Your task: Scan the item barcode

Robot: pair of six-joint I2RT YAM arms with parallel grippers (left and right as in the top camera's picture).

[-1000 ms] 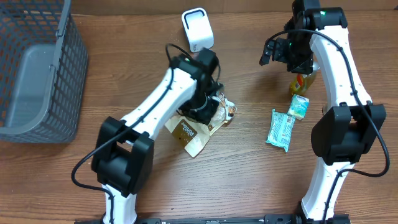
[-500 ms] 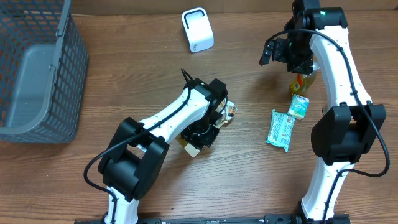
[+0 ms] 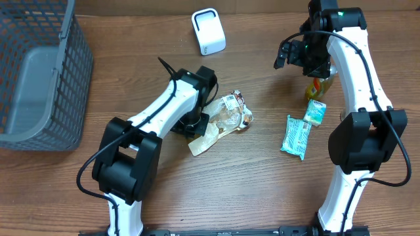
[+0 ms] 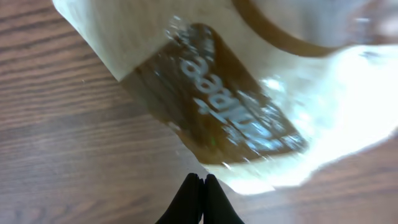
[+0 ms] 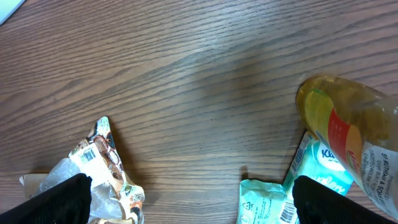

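The crinkled tan-and-brown foil snack pouch lies flat on the wooden table near the middle, its brown printed panel in the middle of the left wrist view. The left gripper sits at the pouch's left edge with its black fingers pressed together. Nothing shows between them, and the pouch's pale rim lies just beyond the tips. The white box-shaped barcode scanner stands well apart on the far side of the table. A grey wire basket occupies the far left corner.

The right gripper hangs above the table at the far right, its jaws spread wide and holding nothing (in its own wrist view the fingers sit at opposite bottom corners). Just near of it lies a yellow plastic bottle with a red-and-white label. A small green-and-white carton touches the bottle, and a teal plastic tissue packet lies beside the carton.
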